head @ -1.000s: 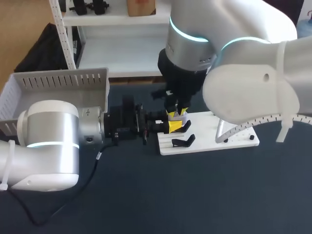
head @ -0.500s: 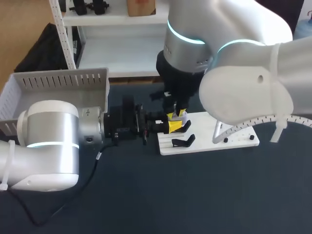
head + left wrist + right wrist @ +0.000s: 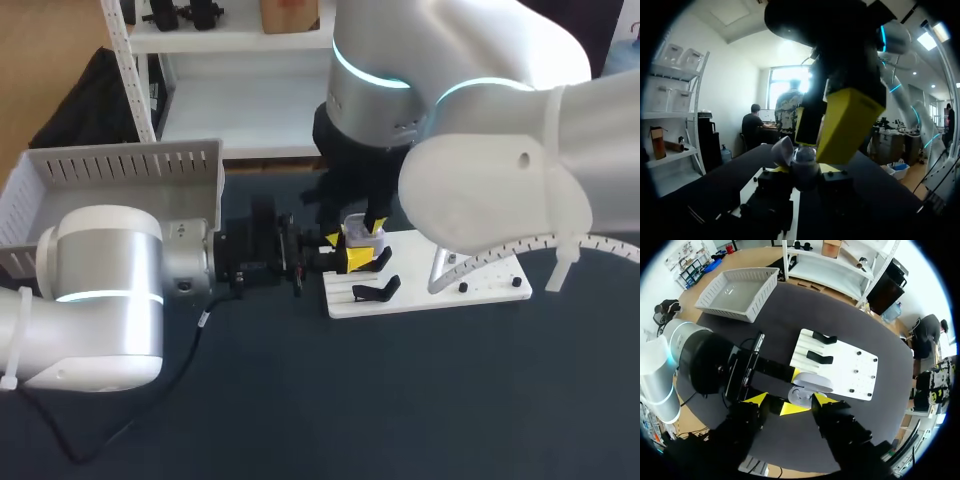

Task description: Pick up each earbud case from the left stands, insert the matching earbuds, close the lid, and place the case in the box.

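Our left gripper (image 3: 801, 176) clamps the earbud case (image 3: 801, 394), our right gripper (image 3: 790, 400) hangs spread above it — a skewed push could twist the case loose or jam its lid (image 3: 812, 381).

Colours: pale grey hinged earbud case (image 3: 807, 385); white flat stand plate (image 3: 860, 365) beside it carries two black clip stands (image 3: 820, 358); dark navy worktop (image 3: 400, 400).
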Controlling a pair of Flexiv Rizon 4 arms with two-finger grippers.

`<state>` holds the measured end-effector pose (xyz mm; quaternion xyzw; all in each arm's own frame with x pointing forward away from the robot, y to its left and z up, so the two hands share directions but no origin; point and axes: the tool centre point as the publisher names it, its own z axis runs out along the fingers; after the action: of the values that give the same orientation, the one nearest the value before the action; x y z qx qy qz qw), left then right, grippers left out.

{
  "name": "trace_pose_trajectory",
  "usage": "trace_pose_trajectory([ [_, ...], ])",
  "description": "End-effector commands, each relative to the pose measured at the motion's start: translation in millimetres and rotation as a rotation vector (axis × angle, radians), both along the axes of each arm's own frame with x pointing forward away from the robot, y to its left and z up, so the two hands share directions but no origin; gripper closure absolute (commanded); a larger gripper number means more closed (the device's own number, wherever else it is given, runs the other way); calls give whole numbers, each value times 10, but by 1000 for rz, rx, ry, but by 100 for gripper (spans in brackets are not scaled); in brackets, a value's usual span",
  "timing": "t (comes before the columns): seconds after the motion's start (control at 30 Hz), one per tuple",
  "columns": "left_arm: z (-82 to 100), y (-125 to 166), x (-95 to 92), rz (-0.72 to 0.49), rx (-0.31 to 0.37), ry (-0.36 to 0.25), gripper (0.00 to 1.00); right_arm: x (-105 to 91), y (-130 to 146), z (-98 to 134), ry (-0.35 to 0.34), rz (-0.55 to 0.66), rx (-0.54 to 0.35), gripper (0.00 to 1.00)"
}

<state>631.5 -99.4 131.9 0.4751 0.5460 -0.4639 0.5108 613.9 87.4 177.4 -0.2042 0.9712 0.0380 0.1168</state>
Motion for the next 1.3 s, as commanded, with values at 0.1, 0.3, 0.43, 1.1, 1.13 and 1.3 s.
trace_pose_trajectory([
  [0.1,0,0,-12,5,-2,-1,100,-62,-33,133,-36,-6,9,47],
  [0.3,0,0,-12,5,-2,-1,100,140,-69,307,-73,-54,59,44],
  [0.43,0,0,-12,5,-2,-1,100,382,-78,246,-81,-96,67,43],
  [1.1,0,0,-12,5,-2,-1,100,592,-463,-111,-47,-248,3,50],
  [1.13,0,0,-12,5,-2,-1,100,558,-471,-114,-44,-250,2,50],
  [1.3,0,0,-12,5,-2,-1,100,426,-500,-122,-36,-257,6,50],
])
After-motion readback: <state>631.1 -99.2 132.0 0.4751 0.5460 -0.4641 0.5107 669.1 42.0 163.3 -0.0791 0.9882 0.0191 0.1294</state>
